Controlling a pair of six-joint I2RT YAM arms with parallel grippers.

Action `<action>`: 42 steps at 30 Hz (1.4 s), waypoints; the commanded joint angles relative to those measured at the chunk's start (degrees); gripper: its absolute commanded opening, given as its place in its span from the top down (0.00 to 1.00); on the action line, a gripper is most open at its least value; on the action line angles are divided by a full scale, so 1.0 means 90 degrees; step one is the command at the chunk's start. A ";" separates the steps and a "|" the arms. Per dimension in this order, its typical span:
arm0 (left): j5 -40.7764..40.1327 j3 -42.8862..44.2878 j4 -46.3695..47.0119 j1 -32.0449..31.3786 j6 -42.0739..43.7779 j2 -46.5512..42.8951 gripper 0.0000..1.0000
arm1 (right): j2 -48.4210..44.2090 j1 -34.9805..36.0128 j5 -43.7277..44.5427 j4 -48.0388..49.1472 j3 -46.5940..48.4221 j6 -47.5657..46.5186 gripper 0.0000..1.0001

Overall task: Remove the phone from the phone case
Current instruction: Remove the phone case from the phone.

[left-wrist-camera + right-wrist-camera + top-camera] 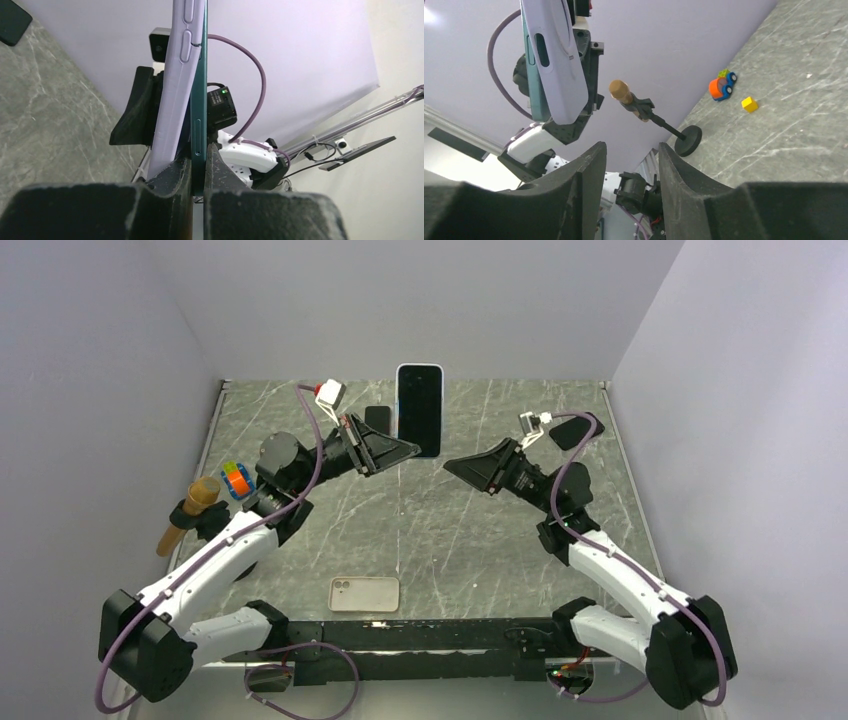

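My left gripper [410, 451] holds the phone [419, 410] upright above the table's far middle. In the left wrist view the fingers [220, 165] are shut on the teal phone edge [199, 100]. The lavender case [174, 75] is peeled away from the phone at the bottom, on the left side. My right gripper [448, 466] is open and empty, just right of the phone and a little below it. In the right wrist view [631, 150] its jaws stand apart, with the phone [531, 75] and the case [556, 55] up at the left.
A beige phone-shaped case [364, 593] lies flat near the front. Small black pads lie at the back [377, 418] and back right [575, 430]. A toy car [236, 480] and a wood-topped stand [190, 508] sit at the left. A yellow cube [749, 104] lies near the car.
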 commanded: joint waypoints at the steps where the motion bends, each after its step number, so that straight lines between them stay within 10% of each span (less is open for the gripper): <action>1: -0.0031 0.0018 0.1121 0.0000 -0.0505 -0.0014 1.00 | 0.0307 0.0209 -0.0058 0.1189 0.0221 0.0183 0.55; 30: 0.0186 -0.0110 0.1463 0.0000 -0.0689 0.0292 1.00 | 0.0873 0.0507 0.0166 0.2452 0.0395 0.0266 0.60; 42: 0.0188 -0.0311 0.1545 -0.0023 -0.0768 0.0245 1.00 | 0.1396 0.0657 0.0610 0.2562 0.0697 -0.0051 0.79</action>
